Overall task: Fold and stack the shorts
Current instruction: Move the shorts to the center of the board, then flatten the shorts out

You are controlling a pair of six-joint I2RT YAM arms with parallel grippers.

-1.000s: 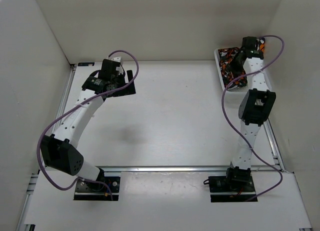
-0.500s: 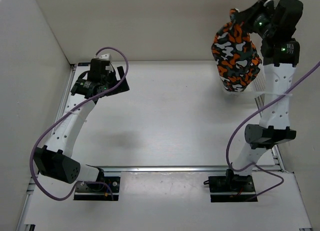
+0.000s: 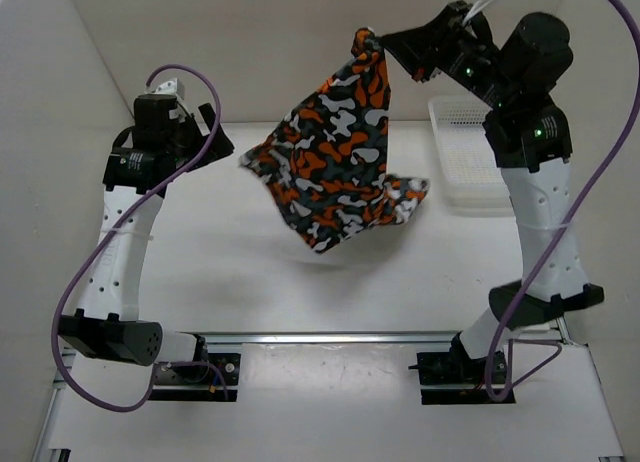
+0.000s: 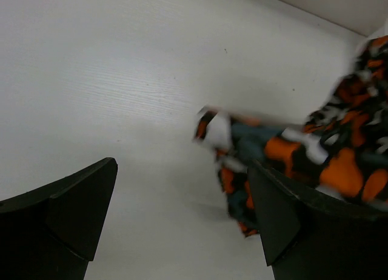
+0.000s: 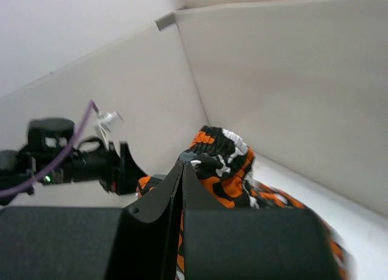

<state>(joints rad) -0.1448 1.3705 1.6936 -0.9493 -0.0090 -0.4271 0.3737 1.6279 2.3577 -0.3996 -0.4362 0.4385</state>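
Over the white table [image 3: 300, 292], the shorts [image 3: 335, 167] are hanging slantwise from the right gripper [image 3: 385, 44], their low corner reaching toward the nearer left gripper [image 3: 215, 142]. From the left wrist, wide-open, empty fingers [image 4: 66, 213] are facing the shorts [image 4: 339, 159] just rightward. From the right wrist, pressed-together fingers [image 5: 151, 213] are pinching the waistband [image 5: 221, 148].

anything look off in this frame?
Nothing is damaged or spilled. The shorts dangle crumpled from the right gripper, pinched at one spot on the waistband. They hang skewed above the table rather than lying flat. The left gripper is open and holds nothing.
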